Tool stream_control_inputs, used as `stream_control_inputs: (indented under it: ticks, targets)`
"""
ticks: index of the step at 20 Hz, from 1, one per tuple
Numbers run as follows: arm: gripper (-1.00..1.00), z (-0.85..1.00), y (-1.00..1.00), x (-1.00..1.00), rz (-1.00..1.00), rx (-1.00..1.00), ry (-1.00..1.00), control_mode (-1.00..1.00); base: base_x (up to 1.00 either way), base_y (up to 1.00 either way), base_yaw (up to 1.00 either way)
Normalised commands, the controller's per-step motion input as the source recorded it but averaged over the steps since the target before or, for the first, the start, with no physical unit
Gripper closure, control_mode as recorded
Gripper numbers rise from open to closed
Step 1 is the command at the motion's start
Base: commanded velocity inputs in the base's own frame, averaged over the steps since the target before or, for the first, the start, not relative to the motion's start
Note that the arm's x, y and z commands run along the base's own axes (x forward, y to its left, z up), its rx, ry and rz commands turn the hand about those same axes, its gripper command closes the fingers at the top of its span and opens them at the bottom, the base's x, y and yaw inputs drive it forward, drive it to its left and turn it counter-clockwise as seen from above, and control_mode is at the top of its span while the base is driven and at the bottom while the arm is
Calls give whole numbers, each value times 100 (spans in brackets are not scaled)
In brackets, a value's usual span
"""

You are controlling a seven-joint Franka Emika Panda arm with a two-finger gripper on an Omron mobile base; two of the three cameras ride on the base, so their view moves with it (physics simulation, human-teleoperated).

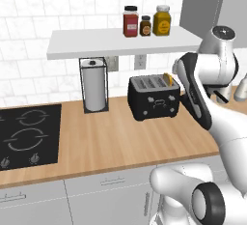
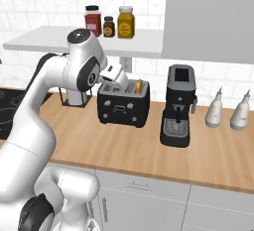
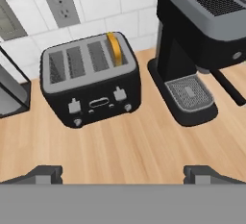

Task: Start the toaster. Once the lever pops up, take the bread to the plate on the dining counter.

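A paper towel roll in its wire holder stands just left of the toaster on the wooden wall counter. The bread sits upright in the toaster's rightmost slot, crust showing. Just right of the toaster stands the black coffee machine. The gripper hovers before the toaster, jaws spread wide, holding nothing.

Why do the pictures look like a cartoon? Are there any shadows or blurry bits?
Left base view: flat, even light, with no glare on the black toaster and no shadow under the shelf. Right base view: sharp all over, the coffee machine crisp. Hand view: nothing blurred; the bread has clean edges.
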Motion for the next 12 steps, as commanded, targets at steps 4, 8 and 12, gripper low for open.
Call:
stream_control_inputs:
  ticks: [4, 8, 12]
  targets:
    - [-100, -12, -10, 24, 0, -4, -10, -100, 0, 0, 0]
    - [-100, -20, -11, 36, 0, -5, -3, -100, 0, 0, 0]
    - [-100, -33, 0, 40, 0, -7, 0, -100, 0, 0, 0]
